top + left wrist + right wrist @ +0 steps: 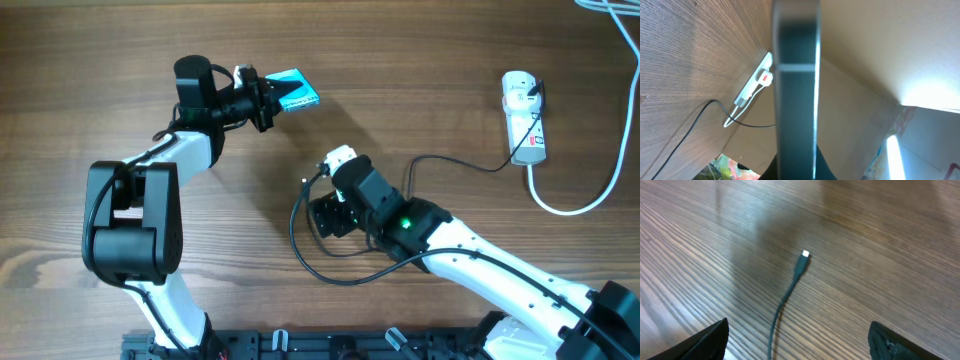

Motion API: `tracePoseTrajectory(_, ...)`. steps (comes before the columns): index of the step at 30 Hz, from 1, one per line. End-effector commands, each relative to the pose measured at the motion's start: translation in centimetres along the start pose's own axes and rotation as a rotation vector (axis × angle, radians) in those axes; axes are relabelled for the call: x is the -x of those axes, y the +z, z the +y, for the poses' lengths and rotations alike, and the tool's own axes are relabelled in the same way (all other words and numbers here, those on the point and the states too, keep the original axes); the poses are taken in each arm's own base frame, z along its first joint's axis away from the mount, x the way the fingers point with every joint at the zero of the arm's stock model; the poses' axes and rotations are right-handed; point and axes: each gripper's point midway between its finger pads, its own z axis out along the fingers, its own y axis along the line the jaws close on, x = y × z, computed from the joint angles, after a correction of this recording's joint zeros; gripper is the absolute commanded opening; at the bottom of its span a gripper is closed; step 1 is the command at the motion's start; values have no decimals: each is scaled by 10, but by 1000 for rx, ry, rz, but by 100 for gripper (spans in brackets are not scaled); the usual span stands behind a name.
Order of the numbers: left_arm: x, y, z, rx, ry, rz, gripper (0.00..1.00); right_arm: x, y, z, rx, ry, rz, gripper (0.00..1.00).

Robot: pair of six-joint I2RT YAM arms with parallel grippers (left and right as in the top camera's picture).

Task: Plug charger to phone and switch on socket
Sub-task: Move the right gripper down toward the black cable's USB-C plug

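My left gripper [265, 103] is shut on the phone [292, 93] and holds it tilted above the table at the upper left. In the left wrist view the phone [796, 90] shows edge-on between the fingers. The charger is a thin black cable [450, 160] that runs from its plug in the socket [523, 118] to a loop by my right gripper [335, 217]. In the right wrist view its connector tip [805, 255] lies on the wood, with the cable passing between the open, empty fingers [800, 347]. The socket also shows in the left wrist view [754, 85].
A thicker white cable [590, 200] curves from the socket along the right edge of the wooden table [120, 60]. A black rail [330, 345] runs along the front edge.
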Motion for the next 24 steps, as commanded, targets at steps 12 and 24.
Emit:
tracePoseTrajectory(12, -12, 1, -9, -4, 88, 70, 4, -4, 24, 16, 17, -55, 19, 81)
tracePoseTrajectory(24, -11, 1, -9, -5, 84, 63, 4, -23, 62, 18, 7, -156, 70, 62)
